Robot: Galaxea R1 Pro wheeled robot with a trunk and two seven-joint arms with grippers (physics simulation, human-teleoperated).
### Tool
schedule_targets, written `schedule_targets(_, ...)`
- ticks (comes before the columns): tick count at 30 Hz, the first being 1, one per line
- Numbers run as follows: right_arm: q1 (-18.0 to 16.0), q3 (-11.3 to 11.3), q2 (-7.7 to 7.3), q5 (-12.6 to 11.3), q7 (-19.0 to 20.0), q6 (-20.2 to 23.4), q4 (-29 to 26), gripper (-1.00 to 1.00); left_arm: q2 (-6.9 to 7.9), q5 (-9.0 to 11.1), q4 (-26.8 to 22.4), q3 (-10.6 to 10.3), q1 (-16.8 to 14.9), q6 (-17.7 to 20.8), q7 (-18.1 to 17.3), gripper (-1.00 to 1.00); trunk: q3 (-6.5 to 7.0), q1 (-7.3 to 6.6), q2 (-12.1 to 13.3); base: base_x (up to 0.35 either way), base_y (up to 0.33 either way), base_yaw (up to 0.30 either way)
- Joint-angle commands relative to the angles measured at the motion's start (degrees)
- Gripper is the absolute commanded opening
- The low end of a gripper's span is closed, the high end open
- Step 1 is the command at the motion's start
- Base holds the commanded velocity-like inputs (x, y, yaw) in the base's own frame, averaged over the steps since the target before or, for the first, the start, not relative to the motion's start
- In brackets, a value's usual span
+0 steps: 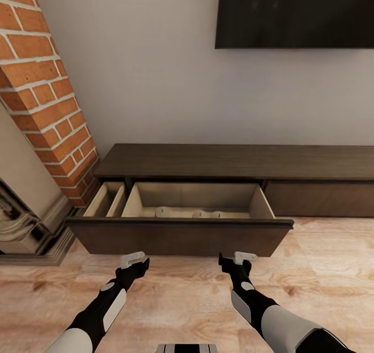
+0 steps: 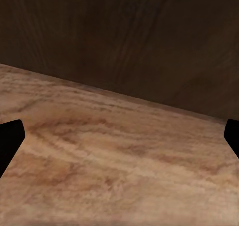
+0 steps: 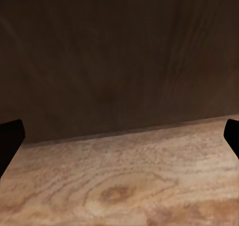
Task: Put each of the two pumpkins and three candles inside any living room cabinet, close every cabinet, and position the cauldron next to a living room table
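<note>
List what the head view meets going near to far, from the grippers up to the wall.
Left gripper and right gripper over the plank floor → front panel of the open drawer → pale drawer interior → dark cabinet top → wall TV.

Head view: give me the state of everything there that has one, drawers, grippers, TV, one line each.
Wide drawer: pulled out, open, small pale items on its floor, too indistinct to name.
Narrow left compartment: open, looks empty.
Right drawer: shut, flush with the cabinet.
Left gripper: open, empty, facing the drawer front.
Right gripper: open, empty, facing the drawer front.
TV: screen dark.
</note>
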Motion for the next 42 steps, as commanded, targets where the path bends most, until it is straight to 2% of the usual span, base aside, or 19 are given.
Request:
schedule_targets(1, 0.00, 0.00, 0.00, 0.00, 0.00, -0.01, 0.00, 1.00, 0.00, 0.01, 0.00, 0.00, 0.00, 0.09, 0.01, 1.00, 0.00, 0.00, 0.00, 0.099, 0.000, 0.000)
schedule_targets(11, 0.00, 0.00, 0.03, 0.00, 0.00, -0.04, 0.00, 1.00, -0.01, -0.06, 0.02, 0.00, 0.00, 0.07, -0.03, 1.00, 0.00, 0.00, 0.00, 0.267, 0.000, 0.000)
schedule_targets(21, 0.00, 0.00, 0.09, 0.09, 0.00, -0.04, 0.00, 1.00, 0.00, 0.01, 0.00, 0.00, 0.00, -0.11, -0.03, 1.00, 0.00, 0.00, 0.00, 0.040, 0.000, 0.000)
schedule_targets(29, 0.00, 0.00, 0.09, 0.09, 0.00, -0.04, 0.00, 1.00, -0.01, -0.06, 0.03, 0.00, 0.00, -0.19, -0.03, 1.00, -1.77, 0.21, -0.11, 0.000, 0.000, 0.000)
schedule_targets(35, 0.00, 0.00, 0.12, 0.11, 0.00, -0.04, 0.00, 1.00, 0.00, 0.22, 0.27, 0.06, 0.06, -2.82, -0.03, 1.00, -1.77, 0.21, -0.11, 0.000, 0.000, 0.000)
schedule_targets(42, 0.00, 0.00, 0.17, 0.17, 0.00, -0.04, 0.00, 1.00, 0.01, -0.09, 1.93, 0.00, 0.09, -3.73, -0.03, 1.00, -1.77, 0.21, -0.11, 0.118, 0.000, 0.000)
